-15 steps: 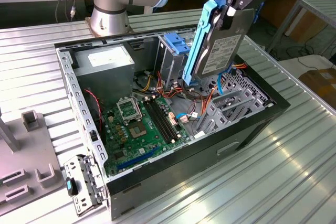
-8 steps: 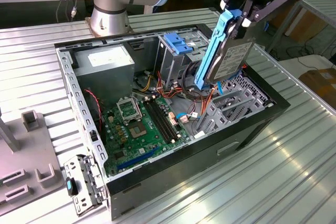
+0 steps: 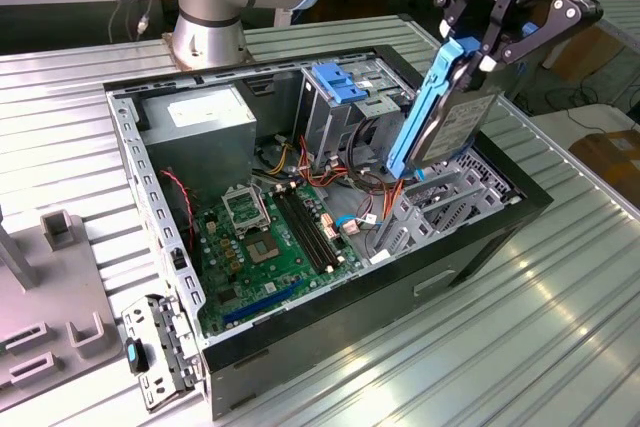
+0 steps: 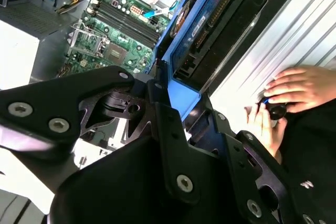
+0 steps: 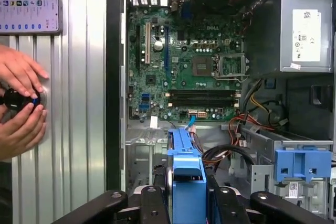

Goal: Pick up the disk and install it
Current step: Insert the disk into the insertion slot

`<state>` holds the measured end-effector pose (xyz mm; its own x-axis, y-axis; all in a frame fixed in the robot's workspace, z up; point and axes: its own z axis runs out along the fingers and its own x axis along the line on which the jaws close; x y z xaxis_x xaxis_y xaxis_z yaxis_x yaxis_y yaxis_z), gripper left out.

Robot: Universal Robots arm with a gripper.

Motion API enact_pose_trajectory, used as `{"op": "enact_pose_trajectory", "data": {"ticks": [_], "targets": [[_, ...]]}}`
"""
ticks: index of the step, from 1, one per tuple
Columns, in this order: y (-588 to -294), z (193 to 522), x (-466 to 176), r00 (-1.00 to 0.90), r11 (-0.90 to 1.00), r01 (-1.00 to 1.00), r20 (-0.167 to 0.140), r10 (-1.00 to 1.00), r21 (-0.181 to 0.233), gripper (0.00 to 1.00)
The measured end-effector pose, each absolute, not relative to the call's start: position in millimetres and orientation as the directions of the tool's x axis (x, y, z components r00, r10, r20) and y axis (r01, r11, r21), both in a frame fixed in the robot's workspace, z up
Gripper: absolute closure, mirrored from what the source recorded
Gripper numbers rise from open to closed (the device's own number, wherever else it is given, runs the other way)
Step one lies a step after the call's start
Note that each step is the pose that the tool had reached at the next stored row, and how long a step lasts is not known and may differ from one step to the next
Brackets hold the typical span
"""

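Note:
The disk, a grey metal drive framed by bright blue rails, hangs tilted on edge above the open computer case, over its end at the exterior view's right. My black gripper is shut on the disk's upper end. In the first wrist view the blue rail runs between the black fingers, below the green motherboard in the picture. In the second wrist view the disk shows edge-on ahead of the fingers.
Inside the case sit a grey power-supply box, a metal drive cage with a fixed blue bracket, and loose cables. A person's hands work a black knob on the ribbed table beside the case. A phone lies nearby.

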<state>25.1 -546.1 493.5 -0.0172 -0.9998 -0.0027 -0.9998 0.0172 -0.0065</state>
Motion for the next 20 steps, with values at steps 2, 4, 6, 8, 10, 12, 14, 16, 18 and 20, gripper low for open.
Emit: {"op": "enact_pose_trajectory", "data": {"ticks": [2,4,6,8,10,12,14,16,18,20], "targets": [[-546,492,28,-0.032,0.032,-0.999,-0.003,-0.999,-0.007,0.63],[-546,492,37,-0.032,0.032,-0.999,-0.003,-0.999,-0.006,0.63],[-546,491,46,-0.032,0.032,-0.999,-0.003,-0.999,-0.007,0.63],[-550,487,52,-0.037,0.037,-0.999,-0.003,-0.999,-0.006,0.63],[-552,481,53,-0.039,0.039,-0.999,-0.003,-0.999,-0.006,0.63],[-557,470,56,-0.046,0.046,-0.999,-0.002,-0.999,-0.005,0.63],[-558,466,58,-0.048,0.048,-0.999,-0.002,-0.999,-0.004,0.63],[-558,464,58,-0.049,0.049,-0.999,-0.002,-0.999,-0.004,0.63],[-560,463,58,-0.049,0.049,-0.999,-0.002,-0.999,-0.004,0.63],[-562,461,58,-0.049,0.049,-0.999,-0.002,-0.999,-0.003,0.63]]}}
